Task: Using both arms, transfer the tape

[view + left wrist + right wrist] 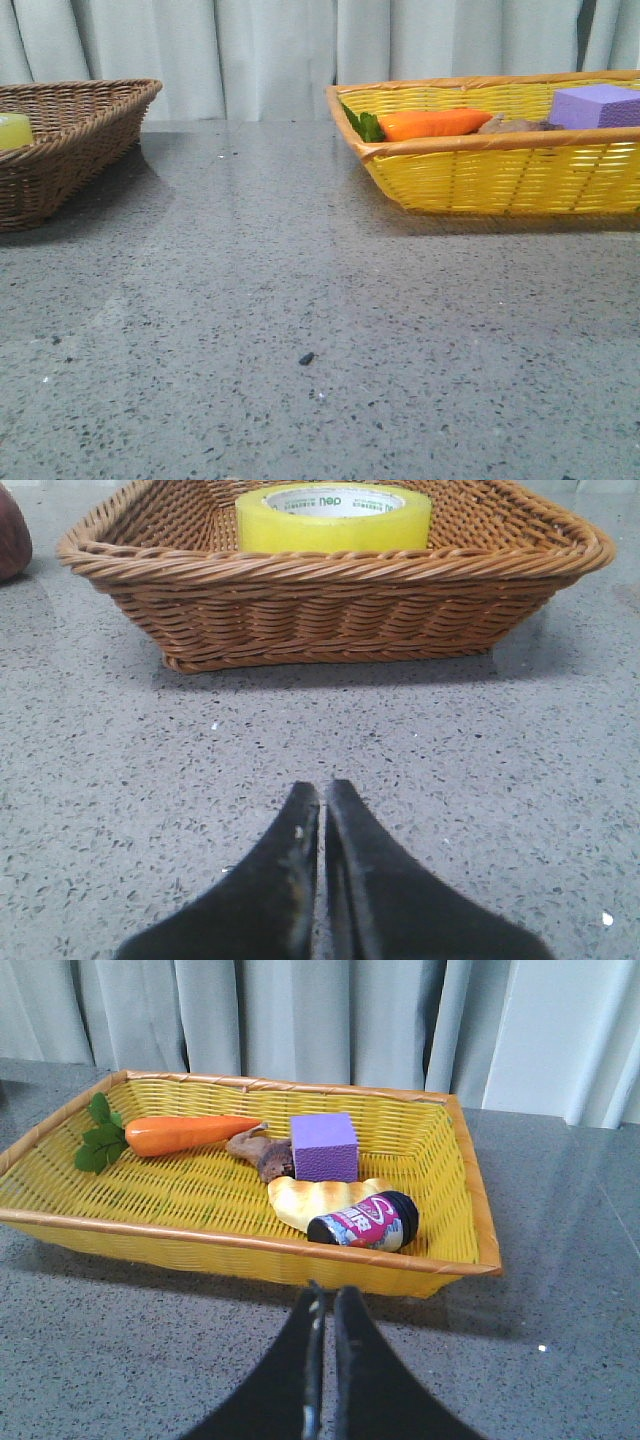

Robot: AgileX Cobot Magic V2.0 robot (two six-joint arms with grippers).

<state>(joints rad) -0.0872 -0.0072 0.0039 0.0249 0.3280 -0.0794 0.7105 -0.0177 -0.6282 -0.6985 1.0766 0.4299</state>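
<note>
Both arms low over the counter (300, 330), jaws pressed together and empty. I see the tape (333, 518) flat in the brown basket (330, 610) at twelve o'clock of my left gripper (323, 798), hole up for pinching; right gripper (325, 1295) faces the yellow basket (250, 1250)

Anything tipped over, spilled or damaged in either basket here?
Only the small jar in the yellow basket: it lies on its side against the bread. The tape sits flat in the brown basket.
</note>
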